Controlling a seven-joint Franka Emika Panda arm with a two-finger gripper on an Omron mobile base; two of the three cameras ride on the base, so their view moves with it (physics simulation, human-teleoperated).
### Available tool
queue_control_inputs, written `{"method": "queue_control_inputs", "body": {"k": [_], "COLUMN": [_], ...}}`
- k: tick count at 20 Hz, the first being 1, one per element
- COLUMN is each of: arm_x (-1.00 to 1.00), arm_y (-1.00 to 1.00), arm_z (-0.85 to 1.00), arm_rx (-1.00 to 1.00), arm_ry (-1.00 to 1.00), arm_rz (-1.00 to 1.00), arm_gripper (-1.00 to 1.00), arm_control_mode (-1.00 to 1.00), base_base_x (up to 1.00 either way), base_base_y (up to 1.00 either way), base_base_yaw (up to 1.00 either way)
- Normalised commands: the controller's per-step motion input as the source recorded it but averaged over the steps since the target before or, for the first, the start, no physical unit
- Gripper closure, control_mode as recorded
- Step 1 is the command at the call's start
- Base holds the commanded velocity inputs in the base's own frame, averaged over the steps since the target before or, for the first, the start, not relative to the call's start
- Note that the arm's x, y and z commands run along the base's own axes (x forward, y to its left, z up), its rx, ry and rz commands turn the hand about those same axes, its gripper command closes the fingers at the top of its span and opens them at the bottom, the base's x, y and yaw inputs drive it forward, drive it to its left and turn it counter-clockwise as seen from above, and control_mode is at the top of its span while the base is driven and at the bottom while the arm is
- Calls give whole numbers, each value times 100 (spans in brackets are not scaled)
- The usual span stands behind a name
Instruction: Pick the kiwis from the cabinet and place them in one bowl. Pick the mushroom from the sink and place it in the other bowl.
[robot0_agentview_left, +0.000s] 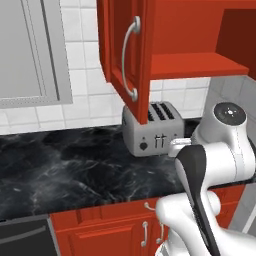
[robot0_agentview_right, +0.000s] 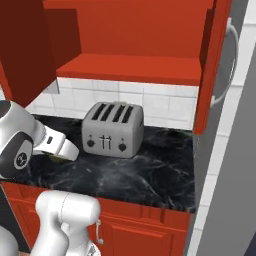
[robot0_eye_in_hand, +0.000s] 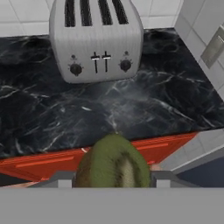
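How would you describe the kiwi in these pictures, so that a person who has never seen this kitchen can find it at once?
Start at the black marble counter with the silver four-slot toaster standing by the tiled wall. In the hand view, in front of the toaster and over the counter's red front edge, the kiwi sits between the robot's jaws. It is a small rounded brownish-green fruit, the only fruit here and far smaller than the toaster.

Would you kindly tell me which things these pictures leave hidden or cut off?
- Kiwi: in both base views the robot's own arm hides it.
- Kiwi: hand view; its lower part is cut off at the bottom, so the contact with the fingers is hidden.
- Cabinet: right base view; its upper part is cut off at the top.
- Toaster: left base view; the open cabinet door covers its upper left corner.
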Motion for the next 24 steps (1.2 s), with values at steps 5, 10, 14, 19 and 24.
{"method": "queue_control_inputs", "body": {"k": [5,10,14,19,24], "arm_x": [0,0,0,0,0], "arm_y": [0,0,0,0,0], "arm_z": [0,0,0,0,0], "arm_rx": [0,0,0,0,0], "arm_ry": [0,0,0,0,0], "arm_rz": [0,0,0,0,0], "arm_gripper": [100,100,100,100,100], "arm_control_mode": [100,100,100,100,100], "base_base_x": [0,-6,0,0,0], "base_base_y": [58,57,66,73,79], "base_base_yaw": [0,-4,-6,-5,-1]}}
